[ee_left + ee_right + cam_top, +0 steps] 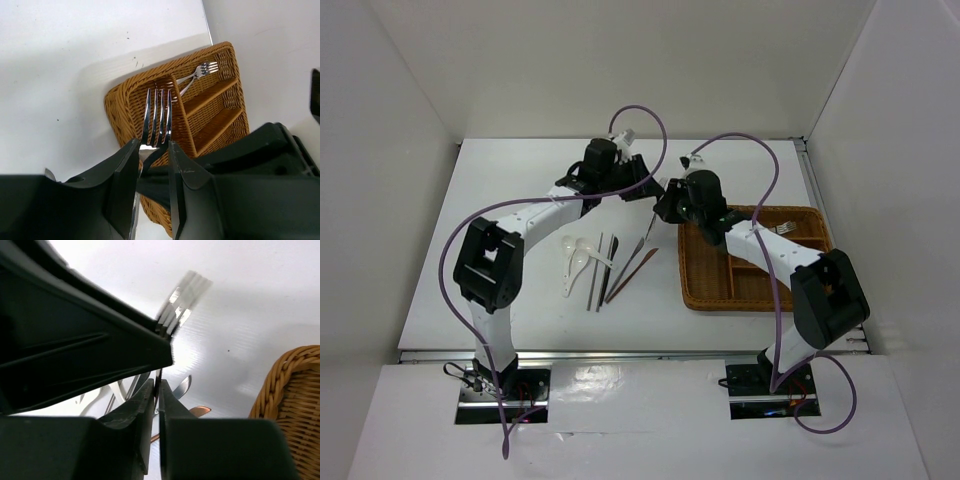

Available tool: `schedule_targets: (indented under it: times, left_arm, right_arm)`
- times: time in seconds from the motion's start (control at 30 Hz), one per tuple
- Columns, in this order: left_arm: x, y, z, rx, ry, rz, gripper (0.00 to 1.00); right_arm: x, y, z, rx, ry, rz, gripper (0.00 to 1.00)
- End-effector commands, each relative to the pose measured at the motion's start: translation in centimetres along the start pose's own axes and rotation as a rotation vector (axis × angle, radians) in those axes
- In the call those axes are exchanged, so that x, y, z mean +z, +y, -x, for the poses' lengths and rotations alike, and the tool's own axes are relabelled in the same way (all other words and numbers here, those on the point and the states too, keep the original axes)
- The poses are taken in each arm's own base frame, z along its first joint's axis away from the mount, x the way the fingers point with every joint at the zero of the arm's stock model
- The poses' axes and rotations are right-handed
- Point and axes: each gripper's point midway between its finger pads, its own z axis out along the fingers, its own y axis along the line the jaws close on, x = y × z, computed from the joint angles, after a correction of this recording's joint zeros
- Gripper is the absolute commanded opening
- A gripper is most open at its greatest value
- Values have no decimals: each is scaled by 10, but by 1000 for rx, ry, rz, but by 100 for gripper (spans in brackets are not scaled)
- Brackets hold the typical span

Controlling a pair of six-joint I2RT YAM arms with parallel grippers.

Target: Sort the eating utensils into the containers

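Observation:
A silver fork [157, 117] hangs above the table between both grippers. My left gripper [154, 145] is shut on its neck, with the tines pointing toward the back of the table. My right gripper [159, 382] is shut on the thin handle, and the blurred tines [182, 300] show past the left gripper's black body. In the top view the two grippers [645, 185] [665, 205] meet left of the tray [705, 295]. Two forks [785, 230] lie in the tray's far slot. White spoons [575, 262], dark chopsticks [597, 270] and a reddish-brown knife [632, 272] lie on the table.
White walls enclose the table on the left, back and right. The tray's shorter slots [215, 125] hold nothing I can see. A purple cable [450, 270] loops beside the left arm, another [775, 200] arches over the right arm.

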Motion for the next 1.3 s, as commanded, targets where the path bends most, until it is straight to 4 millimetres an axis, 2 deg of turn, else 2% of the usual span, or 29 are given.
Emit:
schedule_targets:
  times: [0.0, 0.03, 0.13, 0.17, 0.2, 0.23, 0.27, 0.3, 0.37, 0.47, 0.5, 0.57, 0.67, 0.7, 0.73, 0.77, 0.8, 0.83, 0.9, 0.97, 1.03, 1.07, 1.13, 1.27]
  left_arm:
    - [-19, -45, 24, 31, -68, -110, 7]
    - [-19, -45, 24, 31, -68, -110, 7]
    - [-23, -46, 28, 41, -78, -92, 14]
    - [-23, -45, 30, 46, -81, -79, 20]
    - [-25, -41, 28, 51, -69, -51, 37]
    - [-27, -46, 36, 68, -82, -48, 45]
    - [-28, -44, 40, 74, -94, -23, 50]
    - [-30, -45, 43, 82, -98, -12, 54]
    - [-34, -45, 49, 76, -102, -2, 66]
    - [-46, -37, 67, 66, -135, 16, 76]
    - [-50, -39, 69, 66, -143, 23, 79]
    - [-61, -29, 81, 53, -175, 58, 80]
    - [-73, -8, 84, 38, -193, 133, 82]
    - [-72, -2, 81, 32, -190, 150, 82]
    - [-77, 6, 82, 22, -198, 174, 82]
    - [-84, 11, 84, 15, -207, 184, 82]
    - [-83, 20, 73, 5, -190, 198, 82]
    - [-87, 25, 73, -1, -192, 200, 82]
    - [-90, 38, 63, -17, -180, 221, 82]
    - [-93, 40, 58, -11, -173, 226, 82]
    - [-95, 48, 52, -9, -167, 254, 82]
    - [-98, 45, 54, 9, -173, 249, 82]
    - [-101, 55, 46, 8, -156, 290, 80]
    - [-109, 57, 39, 39, -149, 305, 80]
  right_arm:
    - [1, 7, 9, -5, -34, 10, 10]
    - [0, 5, 9, -4, -27, -10, 0]
    - [-6, -4, 17, 8, -52, -75, 0]
    - [-11, -6, 19, 8, -55, -93, 0]
    - [-14, -15, 25, 22, -76, -132, 0]
    - [-16, -15, 26, 39, -82, -143, 0]
    - [-22, -28, 28, 51, -83, -171, 0]
    - [-25, -32, 34, 69, -103, -185, 0]
    - [-35, -46, 33, 104, -110, -228, 0]
    - [-51, -64, 49, 152, -158, -263, 0]
    - [-57, -79, 50, 177, -166, -308, 0]
    - [-66, -101, 55, 212, -195, -396, 0]
    - [-89, -147, 62, 304, -237, -561, 0]
    - [-98, -161, 59, 338, -227, -618, 0]
    - [-111, -186, 62, 393, -250, -689, 0]
    - [-115, -201, 59, 449, -261, -731, 0]
    - [-121, -211, 60, 479, -272, -755, 0]
    - [-129, -229, 55, 516, -273, -803, 0]
    - [-138, -242, 59, 562, -316, -842, 0]
    - [-145, -254, 60, 586, -355, -902, 0]
    - [-143, -264, 54, 607, -361, -947, 0]
    - [-142, -266, 56, 606, -365, -955, 0]
    - [-134, -272, 49, 615, -341, -971, 0]
    - [-117, -281, 37, 667, -305, -980, 0]
